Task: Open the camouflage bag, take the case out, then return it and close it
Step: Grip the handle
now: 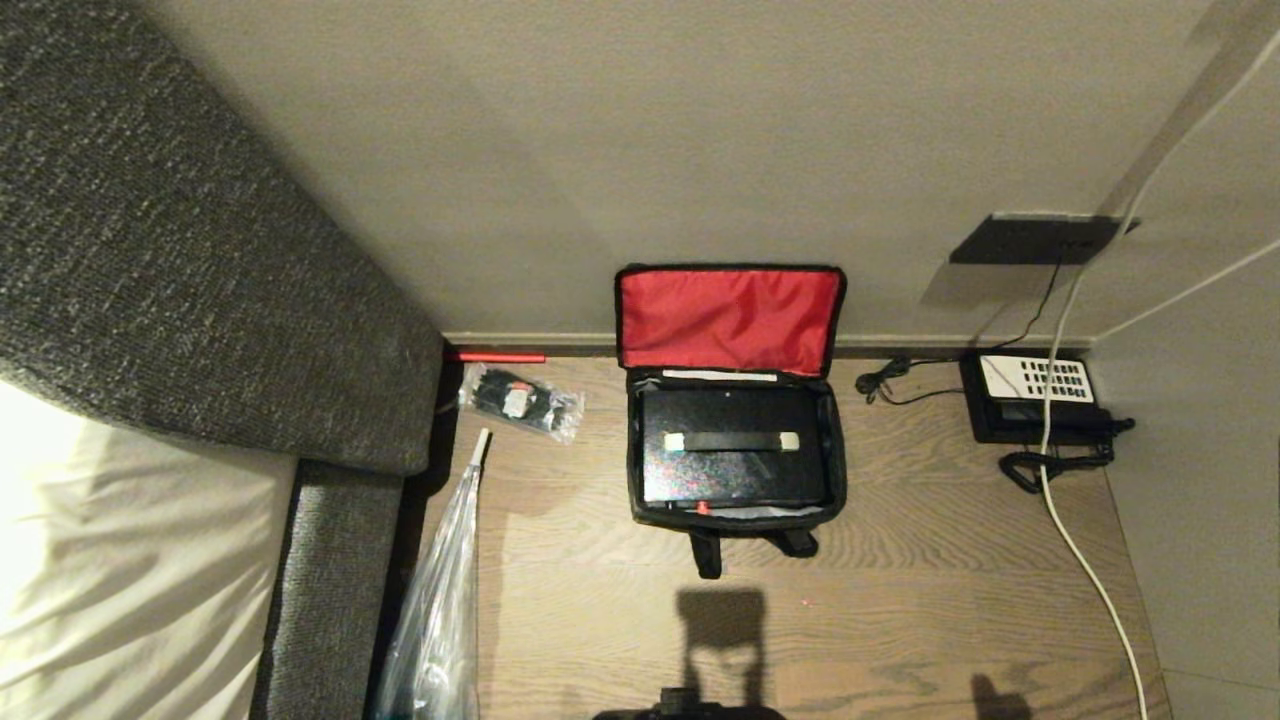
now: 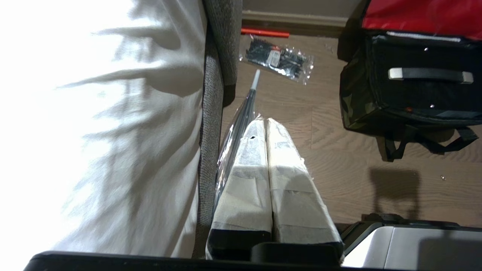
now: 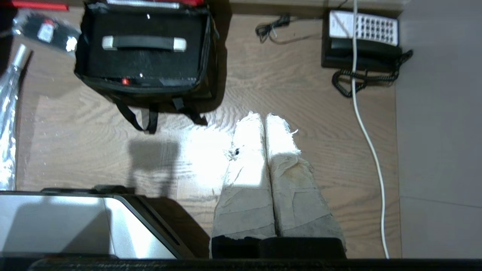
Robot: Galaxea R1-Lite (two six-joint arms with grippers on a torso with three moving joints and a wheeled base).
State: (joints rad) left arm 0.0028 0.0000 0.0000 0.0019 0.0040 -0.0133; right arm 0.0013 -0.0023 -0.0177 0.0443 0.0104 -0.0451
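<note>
Filling the space beside the left gripper (image 2: 266, 124) is a bed with white sheets (image 2: 101, 124) and a grey upholstered frame (image 2: 211, 113), the largest thing in view. Spreading out beneath both grippers is the wooden floor (image 1: 900, 600), running to a beige wall (image 1: 600, 150). Sitting ahead of the grippers, between them and against the wall's skirting, is the camouflage bag (image 1: 636, 480), standing open with its red-lined lid (image 1: 728, 318) leaning back on the wall and its black straps trailing toward the robot. Lying flat inside the bag is the case (image 1: 735, 445), black, with a dark handle across its top and a small red mark at its near edge. Resting ahead of the right gripper (image 3: 263, 120) and off to its outer side is a black desk telephone (image 3: 361, 41) with a white keypad, its coiled cord beside it and a white cable (image 3: 371, 150) crossing over it and running along the floor. Lying just beside the left gripper is a folded clear plastic umbrella (image 2: 235, 131), and farther ahead of that gripper are a clear packet of black cable ties (image 2: 278, 60) and a thin red strip (image 2: 265, 33) at the skirting. Both grippers are hanging over bare floor short of the bag, their cloth-wrapped fingers pressed together, holding nothing.
</note>
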